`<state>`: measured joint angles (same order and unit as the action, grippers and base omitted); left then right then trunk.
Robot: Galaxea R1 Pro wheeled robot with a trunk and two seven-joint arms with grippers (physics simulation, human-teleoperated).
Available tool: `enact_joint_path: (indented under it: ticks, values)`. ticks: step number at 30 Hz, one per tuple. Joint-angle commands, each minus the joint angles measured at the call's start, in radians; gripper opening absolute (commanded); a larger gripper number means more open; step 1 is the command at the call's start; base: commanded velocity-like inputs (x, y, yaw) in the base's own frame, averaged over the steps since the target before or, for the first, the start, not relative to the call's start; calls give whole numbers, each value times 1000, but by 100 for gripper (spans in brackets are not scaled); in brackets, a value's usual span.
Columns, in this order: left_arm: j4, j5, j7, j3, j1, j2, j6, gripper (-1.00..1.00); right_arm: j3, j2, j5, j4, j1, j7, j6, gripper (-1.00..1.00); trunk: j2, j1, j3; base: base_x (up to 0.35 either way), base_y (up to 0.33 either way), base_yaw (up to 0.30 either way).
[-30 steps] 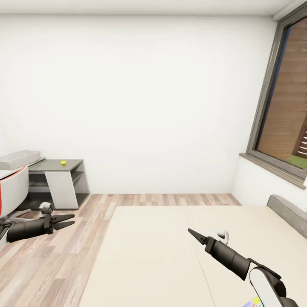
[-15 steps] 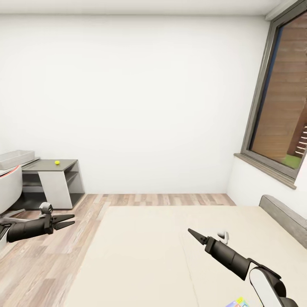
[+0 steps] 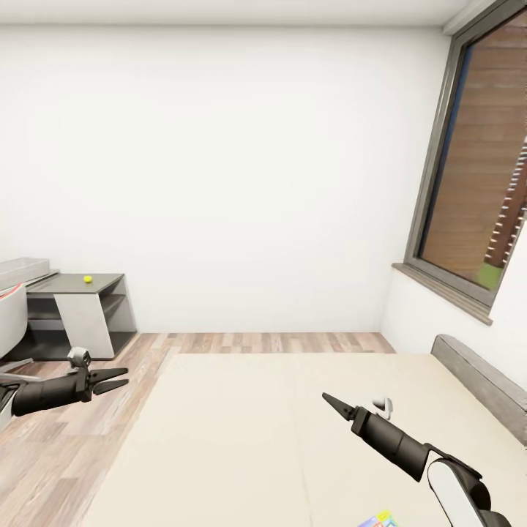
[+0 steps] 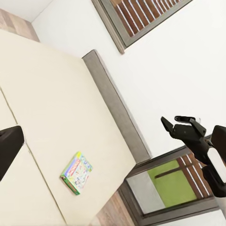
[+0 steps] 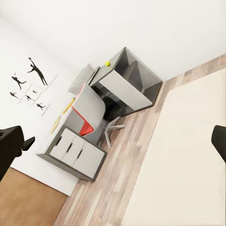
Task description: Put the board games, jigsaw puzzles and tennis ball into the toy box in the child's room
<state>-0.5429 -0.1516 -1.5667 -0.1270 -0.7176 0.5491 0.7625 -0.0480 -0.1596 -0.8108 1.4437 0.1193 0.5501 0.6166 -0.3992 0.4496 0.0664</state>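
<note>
View panned right, table (image 3: 99, 279) slid left | small yellow-green tennis ball (image 3: 88, 279) well beyond left end effector (image 3: 121, 379), fingers parted, empty | right end effector (image 3: 329, 400) over cream bed (image 3: 241, 439), state unclear.

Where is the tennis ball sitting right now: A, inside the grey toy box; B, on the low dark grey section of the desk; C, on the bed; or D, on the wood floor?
B: the tennis ball rests on the low dark grey desk section, with the toy box standing apart on the higher part beside it.
</note>
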Motion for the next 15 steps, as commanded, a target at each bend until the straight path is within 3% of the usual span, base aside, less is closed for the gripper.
enact_joint_path:
  ticks: [1, 15]
  values:
    - [0, 1, -4, 0, 0, 0, 11, 100, -1, 0, -6, -1, 0, 1, 8, 100, -1, 0, 0, 0, -265, 0]
    - [0, 1, -4, 0, 0, 0, 11, 100, -1, 0, -7, -2, 0, 1, 8, 100, -1, 0, 0, 0, -265, 0]
